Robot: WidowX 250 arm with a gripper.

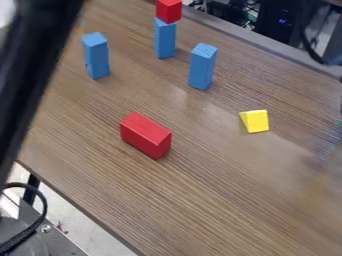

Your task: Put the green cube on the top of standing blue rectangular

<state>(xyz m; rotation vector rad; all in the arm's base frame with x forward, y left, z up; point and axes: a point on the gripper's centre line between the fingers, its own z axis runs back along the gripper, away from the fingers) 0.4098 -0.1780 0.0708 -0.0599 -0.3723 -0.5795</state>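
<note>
Three blue rectangular blocks stand upright in the upper part of the camera view: a left one, a middle one with a red cube on top, and a right one with a bare top. A small green patch shows at the right edge; whether it is the green cube I cannot tell.
On the wooden table a red rectangular block lies left of centre, and a yellow wedge-like block sits to the right. A thick black bar crosses the upper left. The table's near edge runs along the lower left.
</note>
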